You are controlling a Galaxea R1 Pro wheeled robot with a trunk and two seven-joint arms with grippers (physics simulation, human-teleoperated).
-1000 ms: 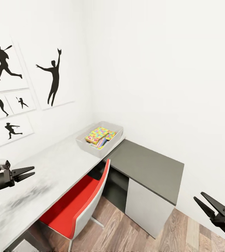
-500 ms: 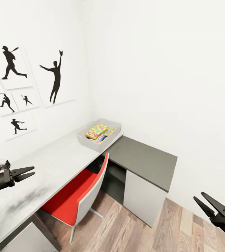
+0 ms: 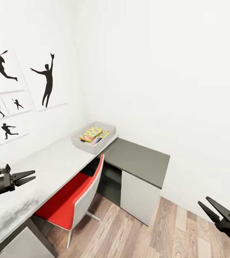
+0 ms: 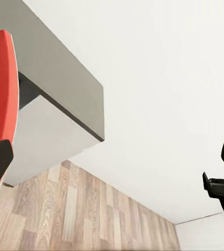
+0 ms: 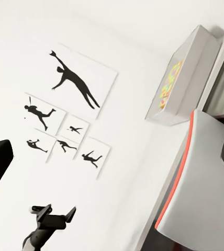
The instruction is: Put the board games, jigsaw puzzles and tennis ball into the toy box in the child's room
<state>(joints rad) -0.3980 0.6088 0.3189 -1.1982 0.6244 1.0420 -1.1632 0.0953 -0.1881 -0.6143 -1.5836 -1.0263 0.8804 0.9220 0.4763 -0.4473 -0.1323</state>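
Note:
The toy box (image 3: 109, 133) sits at the far end of the light grey table (image 3: 50, 166), by the room's corner. A multicolour jigsaw puzzle (image 3: 90, 133) lies on top inside it, over other colourful flat pieces I cannot identify. The right wrist view also has the toy box (image 5: 193, 73) with the puzzle's colours (image 5: 169, 83) in it. My left gripper (image 3: 33, 175) hangs open and empty over the table's near part. My right gripper (image 3: 203, 200) is open and empty above the floor, far right. The board games, tennis ball and bed are out of view.
A red chair (image 3: 70, 200) is pushed under the table. A lower dark grey cabinet (image 3: 136, 159) adjoins the table's far end. Black sports-silhouette posters (image 3: 45, 80) hang on the left wall. Wood-plank floor (image 3: 154, 233) lies open at the lower right.
The whole view has shifted, so the camera moved: table, toy box and cabinet now sit further left and look smaller. Both grippers keep the same open pose.

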